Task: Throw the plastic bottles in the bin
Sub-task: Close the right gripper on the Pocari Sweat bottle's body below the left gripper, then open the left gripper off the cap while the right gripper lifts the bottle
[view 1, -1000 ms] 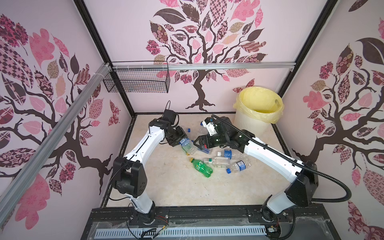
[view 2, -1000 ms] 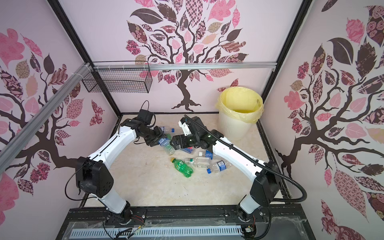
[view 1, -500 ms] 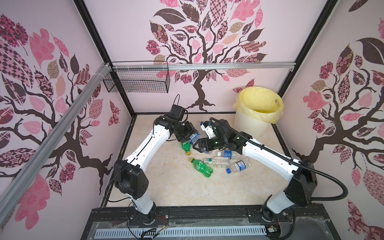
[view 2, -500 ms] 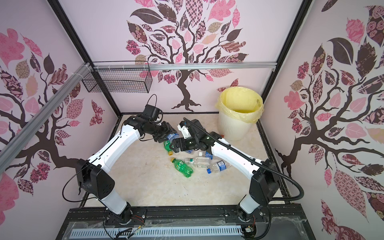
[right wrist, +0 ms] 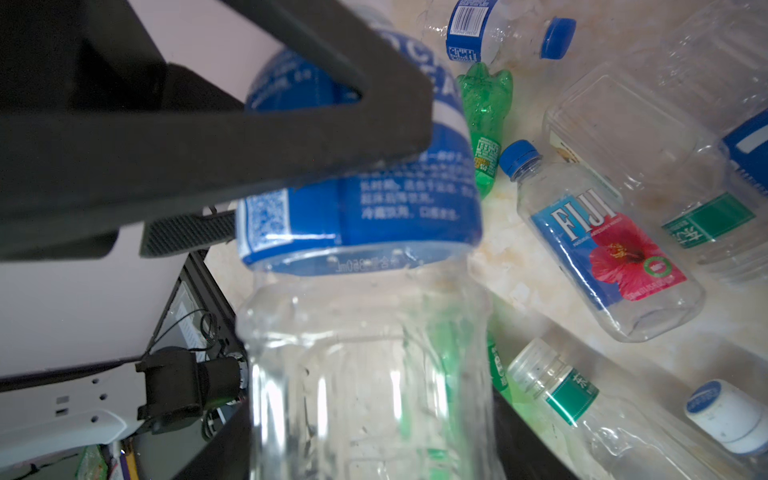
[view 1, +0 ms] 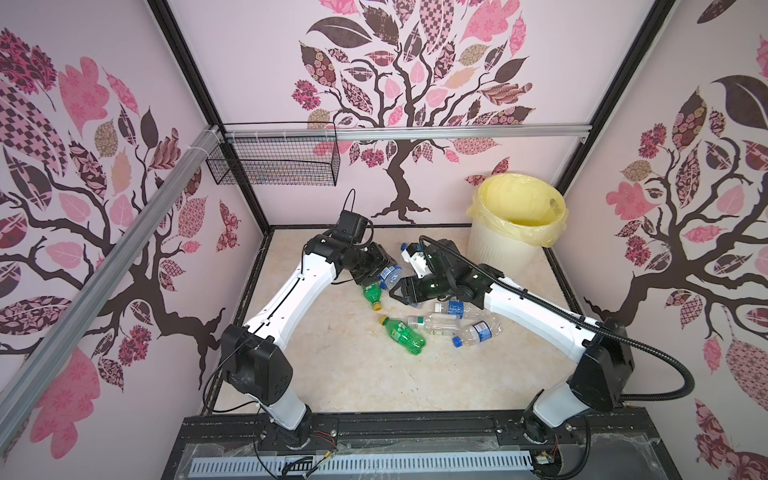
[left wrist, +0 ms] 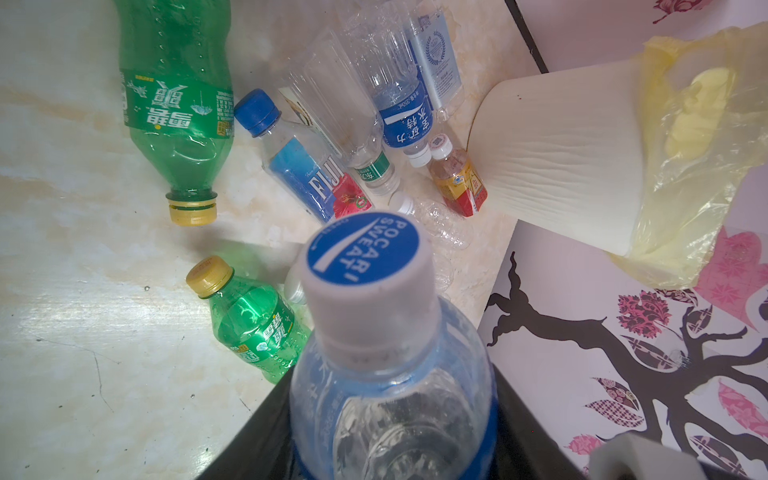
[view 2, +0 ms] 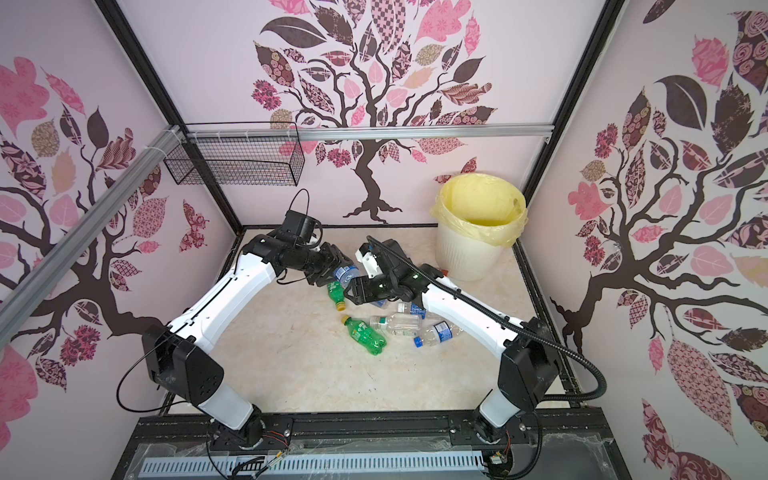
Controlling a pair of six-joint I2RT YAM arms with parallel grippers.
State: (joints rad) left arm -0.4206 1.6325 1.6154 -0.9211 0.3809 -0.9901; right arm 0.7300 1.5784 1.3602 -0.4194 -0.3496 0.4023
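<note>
Beige marble-look floor [view 1: 353, 374], bottles [view 1: 403, 334] scattered; tree-patterned pink walls [view 1: 257, 62].

Pale pink walls [view 1: 249, 62] closed me in on three sides, each bearing a dark-trunked tree [view 1: 399, 183] with pink patterned leaves. Black frame posts [view 1: 183, 62] stood in the corners. An aluminium rail [view 1: 457, 133] crossed the back wall, and a black wire basket [view 1: 274, 166] hung from it. The table [view 1: 353, 374] was cream marbled and evenly lit.
</note>
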